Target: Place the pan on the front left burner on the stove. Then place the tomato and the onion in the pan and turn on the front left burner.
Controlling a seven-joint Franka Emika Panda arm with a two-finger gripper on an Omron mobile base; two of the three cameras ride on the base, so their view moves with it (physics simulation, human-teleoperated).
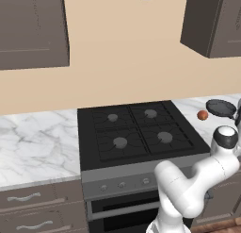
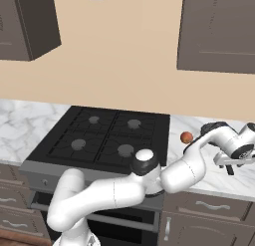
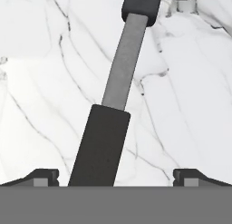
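The dark pan (image 1: 220,107) lies on the marble counter to the right of the stove (image 1: 141,154). Its long handle (image 3: 122,82) runs straight down the hand view between my fingertips (image 3: 43,177), and its dark grip end sits in the gap without touching either one. My gripper (image 3: 116,177) is open over that handle, low above the counter, and it is also seen at the far right in the right base view (image 2: 229,166). The red-orange tomato (image 1: 202,115) rests just left of the pan. The front left burner (image 1: 120,142) is bare. The onion is out of view.
Marble counter (image 2: 209,175) runs on both sides of the stove. Knobs line the steel front panel (image 1: 113,185). Dark wall cabinets (image 2: 219,31) hang above the counter, and drawers (image 1: 33,203) sit below at the left.
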